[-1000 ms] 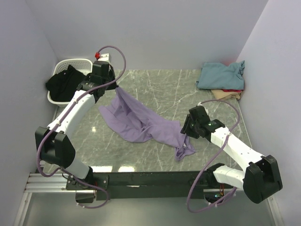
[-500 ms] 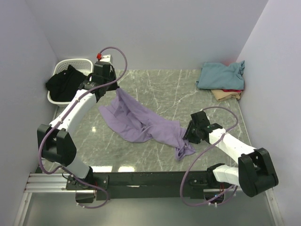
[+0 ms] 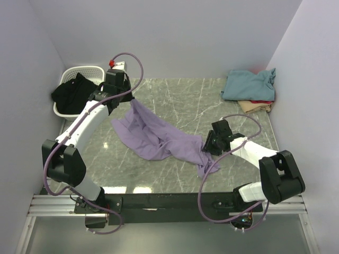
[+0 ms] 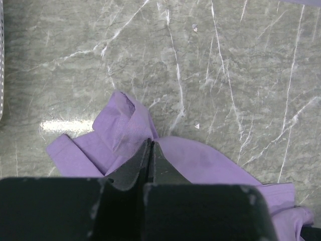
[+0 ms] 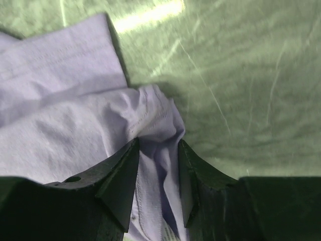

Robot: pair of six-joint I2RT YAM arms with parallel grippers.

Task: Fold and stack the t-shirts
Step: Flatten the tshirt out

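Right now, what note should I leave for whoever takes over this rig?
Left gripper: shut on the far corner of the lavender t-shirt, holding it up off the table.
Right gripper: jaws astride a bunched fold at the shirt's near-right end; firm grip unclear.
Done: teal t-shirt stacked over red t-shirt and tan t-shirt, far right corner.
Left: spread, fold and stack the lavender one. A dark garment sits in the basket, far left.
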